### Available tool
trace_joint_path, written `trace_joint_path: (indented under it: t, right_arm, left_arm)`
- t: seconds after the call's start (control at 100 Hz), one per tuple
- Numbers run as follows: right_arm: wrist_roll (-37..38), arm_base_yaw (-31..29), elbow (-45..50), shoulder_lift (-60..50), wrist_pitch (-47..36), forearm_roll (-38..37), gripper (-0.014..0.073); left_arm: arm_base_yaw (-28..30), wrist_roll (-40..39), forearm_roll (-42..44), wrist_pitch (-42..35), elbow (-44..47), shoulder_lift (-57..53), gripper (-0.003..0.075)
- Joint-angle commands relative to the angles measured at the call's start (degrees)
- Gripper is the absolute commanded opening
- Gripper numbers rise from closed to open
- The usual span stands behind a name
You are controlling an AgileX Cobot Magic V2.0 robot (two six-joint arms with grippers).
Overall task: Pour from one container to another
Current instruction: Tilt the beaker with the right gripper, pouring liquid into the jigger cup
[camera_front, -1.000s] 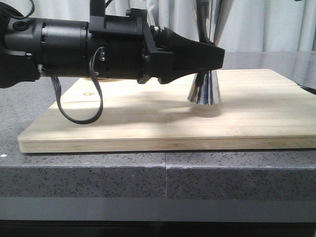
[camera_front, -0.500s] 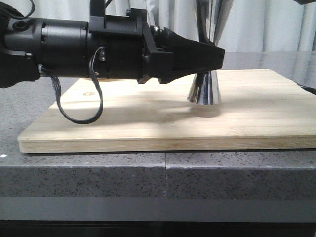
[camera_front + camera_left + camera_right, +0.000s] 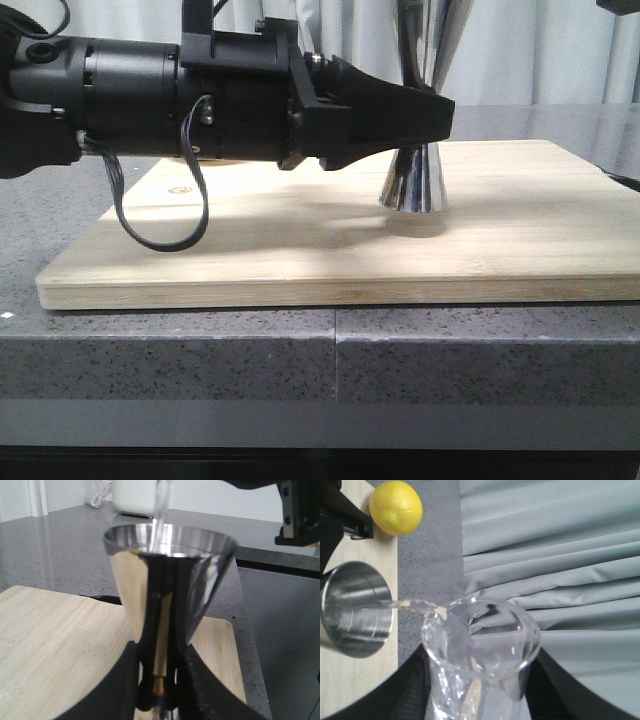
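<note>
the bamboo board (image 3: 300, 250) lies on the table (image 3: 200, 360); the jigger (image 3: 167, 590) stands near the board's far right part, left claw (image 3: 159, 690) clamped on its waist. the right claw (image 3: 475, 700) grips the tilted beaker (image 3: 480, 655). its thin stream (image 3: 410, 606) crosses just inside the rim, so more tilt risks overshoot or overflow

The left arm (image 3: 130, 100) is matte black: a round barrel, then a blocky wrist housing with small screws. A thin black cable (image 3: 165, 215) loops beneath it. The left gripper (image 3: 440, 115) has tapering, wedge-shaped black fingers (image 3: 117, 690) with smooth curved edges.
</note>
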Motion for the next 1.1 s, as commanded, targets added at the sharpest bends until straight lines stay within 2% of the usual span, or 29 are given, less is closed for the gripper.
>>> trace_joint_path:
  t: [0.0,1.09]
  right_arm:
    - [-0.4,0.0,-2.2,-1.3,-0.8,-0.8,0.0150]
    - [-0.4,0.0,-2.2,-1.3,-0.5,-8.0,0.0150]
  left_arm:
    - [0.1,-0.6,-3.0,-4.0,-1.7,-3.2,-0.0021]
    - [0.1,-0.6,-3.0,-4.0,-1.7,-3.2,-0.0021]
